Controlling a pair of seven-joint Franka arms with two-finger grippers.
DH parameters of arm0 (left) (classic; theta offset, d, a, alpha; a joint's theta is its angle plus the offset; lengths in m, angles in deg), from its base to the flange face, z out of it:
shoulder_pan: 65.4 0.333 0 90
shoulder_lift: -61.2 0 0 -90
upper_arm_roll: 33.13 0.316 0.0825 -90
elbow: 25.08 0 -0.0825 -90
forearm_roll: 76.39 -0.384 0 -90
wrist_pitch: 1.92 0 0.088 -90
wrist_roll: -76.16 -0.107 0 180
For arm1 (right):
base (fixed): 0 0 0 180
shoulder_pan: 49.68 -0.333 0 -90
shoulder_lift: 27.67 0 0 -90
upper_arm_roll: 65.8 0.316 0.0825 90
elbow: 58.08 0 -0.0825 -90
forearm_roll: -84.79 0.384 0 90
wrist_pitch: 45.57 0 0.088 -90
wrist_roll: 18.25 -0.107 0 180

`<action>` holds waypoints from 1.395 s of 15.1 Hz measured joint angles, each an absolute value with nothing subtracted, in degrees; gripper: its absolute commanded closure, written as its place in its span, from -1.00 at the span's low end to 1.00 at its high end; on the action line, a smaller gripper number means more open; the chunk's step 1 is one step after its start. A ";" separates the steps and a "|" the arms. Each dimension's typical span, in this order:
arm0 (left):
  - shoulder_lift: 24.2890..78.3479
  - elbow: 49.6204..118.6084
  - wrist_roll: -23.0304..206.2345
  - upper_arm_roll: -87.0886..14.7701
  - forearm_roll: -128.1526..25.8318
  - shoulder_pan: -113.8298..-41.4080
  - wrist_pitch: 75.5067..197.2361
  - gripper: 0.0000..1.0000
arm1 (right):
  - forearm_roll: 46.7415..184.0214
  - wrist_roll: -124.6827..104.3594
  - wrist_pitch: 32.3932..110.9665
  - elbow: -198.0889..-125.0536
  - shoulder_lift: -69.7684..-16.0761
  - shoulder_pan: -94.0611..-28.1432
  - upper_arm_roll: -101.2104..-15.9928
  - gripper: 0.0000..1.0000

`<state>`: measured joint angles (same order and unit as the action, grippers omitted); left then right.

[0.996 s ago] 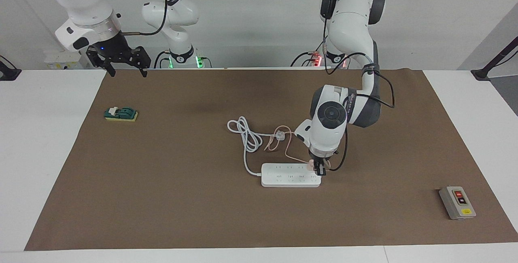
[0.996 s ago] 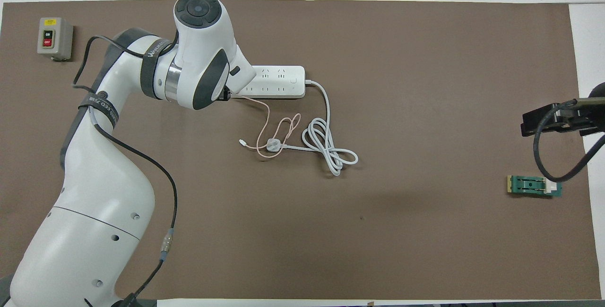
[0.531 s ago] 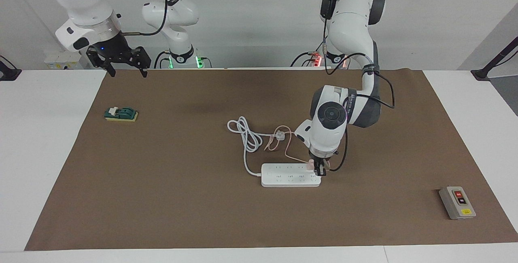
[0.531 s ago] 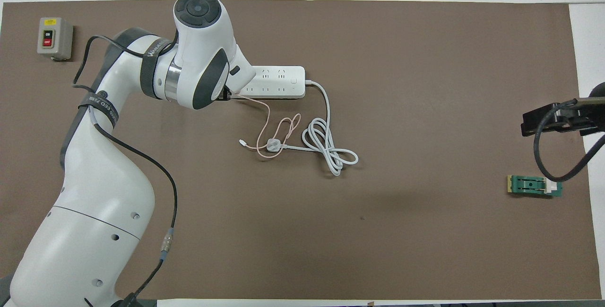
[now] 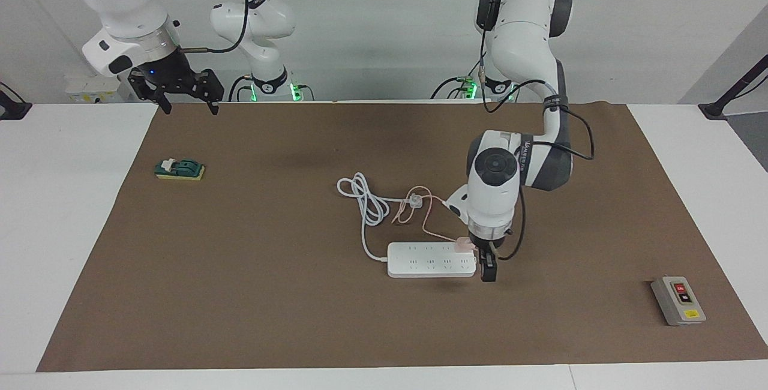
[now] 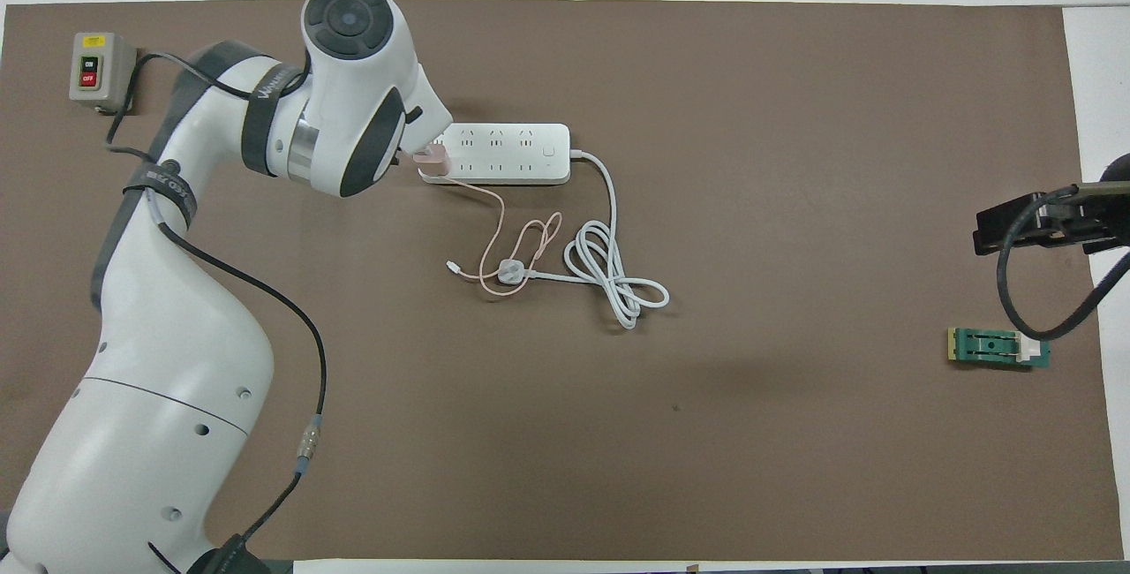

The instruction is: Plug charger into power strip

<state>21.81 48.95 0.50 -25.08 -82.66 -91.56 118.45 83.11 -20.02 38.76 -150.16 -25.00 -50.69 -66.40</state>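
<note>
Pink charger (image 5: pixel 464 244) sits in the power strip (image 5: pixel 429 260).
We judge it plugged at the strip's end; our left pincer (image 5: pixel 488 270) hangs beside it, grip unreadable, while the right pincer (image 5: pixel 177 91) waits open.

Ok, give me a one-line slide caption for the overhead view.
Pink charger sits on the power strip at its left-arm end, cable trailing toward the robots.

The left arm reaches out over the table, its gripper (image 5: pixel 487 271) pointing straight down, low. The right arm waits, its gripper (image 5: pixel 185 102) spread wide, raised.
</note>
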 measured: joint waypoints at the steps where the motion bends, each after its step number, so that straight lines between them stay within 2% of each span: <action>1: 22.07 48.86 -0.31 -24.98 -82.20 -90.37 118.72 -1.00 | 83.11 -20.02 38.76 -150.16 -25.00 -50.69 -66.40 -1.00; 5: 25.15 48.80 -0.46 -24.98 -77.51 -89.13 116.12 -1.00 | 83.11 -20.02 38.69 -150.16 -25.00 -50.69 -66.40 -1.00; 9: 31.28 48.86 5.45 -25.01 -76.30 -89.12 106.53 -1.00 | 83.11 -20.02 38.69 -150.16 -25.00 -50.69 -66.40 -1.00; 17: 44.80 49.14 29.59 -24.68 -76.20 -88.08 83.86 -1.00 | 83.11 -20.02 38.69 -150.16 -25.00 -50.69 -66.40 -1.00; 21: 49.17 49.32 48.89 -24.52 -76.20 -84.31 80.96 -1.00 | 83.11 -20.02 38.69 -150.16 -25.00 -50.64 -66.41 -1.00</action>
<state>49.17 49.32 48.89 -24.52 -76.20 -84.31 80.96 83.11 -20.02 38.69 -150.16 -25.00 -50.64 -66.41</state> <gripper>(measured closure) 0.000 0.000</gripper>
